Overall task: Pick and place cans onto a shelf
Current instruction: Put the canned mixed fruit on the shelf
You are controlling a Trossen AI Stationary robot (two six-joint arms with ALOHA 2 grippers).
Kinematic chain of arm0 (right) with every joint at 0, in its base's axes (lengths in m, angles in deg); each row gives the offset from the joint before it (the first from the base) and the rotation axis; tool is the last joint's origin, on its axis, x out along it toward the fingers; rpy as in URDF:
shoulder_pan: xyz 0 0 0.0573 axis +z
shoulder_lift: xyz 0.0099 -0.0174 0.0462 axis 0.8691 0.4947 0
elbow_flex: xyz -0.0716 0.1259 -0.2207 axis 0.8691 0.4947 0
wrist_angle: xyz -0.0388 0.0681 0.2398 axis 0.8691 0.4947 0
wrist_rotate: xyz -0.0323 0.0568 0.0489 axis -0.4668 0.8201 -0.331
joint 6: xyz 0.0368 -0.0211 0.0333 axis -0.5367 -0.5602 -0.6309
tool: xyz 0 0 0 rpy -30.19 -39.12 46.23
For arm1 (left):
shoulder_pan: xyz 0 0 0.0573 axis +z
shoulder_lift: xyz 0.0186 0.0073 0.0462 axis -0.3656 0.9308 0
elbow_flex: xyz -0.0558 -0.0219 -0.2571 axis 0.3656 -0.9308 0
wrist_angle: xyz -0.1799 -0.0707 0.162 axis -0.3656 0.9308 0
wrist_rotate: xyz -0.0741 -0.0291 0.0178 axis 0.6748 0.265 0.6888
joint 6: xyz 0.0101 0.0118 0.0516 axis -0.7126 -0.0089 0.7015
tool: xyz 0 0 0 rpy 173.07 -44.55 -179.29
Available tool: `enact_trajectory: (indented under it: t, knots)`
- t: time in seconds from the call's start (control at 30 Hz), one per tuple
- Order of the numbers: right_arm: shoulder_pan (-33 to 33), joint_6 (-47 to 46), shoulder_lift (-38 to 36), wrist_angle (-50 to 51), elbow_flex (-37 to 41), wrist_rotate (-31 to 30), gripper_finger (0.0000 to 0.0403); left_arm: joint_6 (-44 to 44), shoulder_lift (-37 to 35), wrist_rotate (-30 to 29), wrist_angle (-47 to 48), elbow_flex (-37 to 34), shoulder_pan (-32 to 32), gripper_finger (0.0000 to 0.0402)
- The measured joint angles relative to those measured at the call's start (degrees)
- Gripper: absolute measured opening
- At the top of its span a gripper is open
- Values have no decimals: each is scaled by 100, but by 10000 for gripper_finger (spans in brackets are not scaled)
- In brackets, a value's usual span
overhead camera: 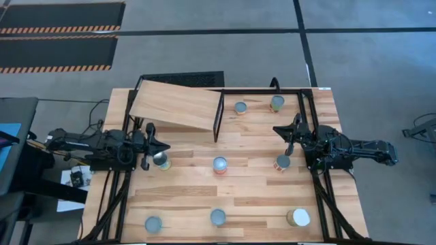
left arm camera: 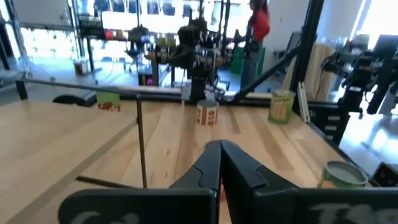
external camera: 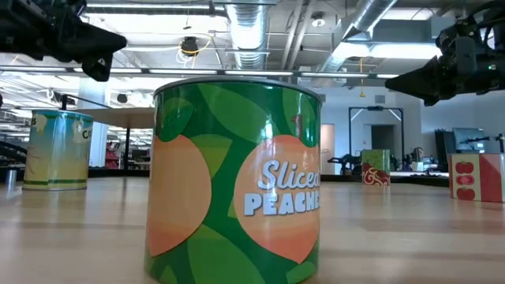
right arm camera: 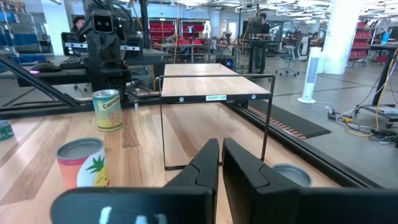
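Cans sit spread across the worktop (overhead camera: pixel 184 197), eight by my count from the high view, none on the shelf (overhead camera: pixel 178 105) at the back left. The low view lets me read a label: a peaches can (external camera: pixel 235 183) fills it. My left gripper (overhead camera: pixel 165 146) hangs over one can (overhead camera: pixel 162 160), my right gripper (overhead camera: pixel 278 129) near another (overhead camera: pixel 283 162). Both wrist views show fingers closed or nearly so, holding nothing. There's open room mid-worktop.

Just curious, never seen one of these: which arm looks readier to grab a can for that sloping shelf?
Probably the left: its tool sits beside a can, with the shelf just beyond. The right tool also nears a can, but farther from the shelf.
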Motion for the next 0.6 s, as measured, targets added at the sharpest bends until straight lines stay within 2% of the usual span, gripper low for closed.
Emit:
enact_trajectory:
  t: [0.1,0.47,0.6]
  knots:
    - [0,0,0,0,1,1,47,-6,483,-8,41,350,-4,0]
    - [2,2,0,0,-1,1,47,40,2374,-30,1080,1804,-232,0]
    - [1,1,0,0,0,0,47,187,2954,-17,1091,2149,-445,0]
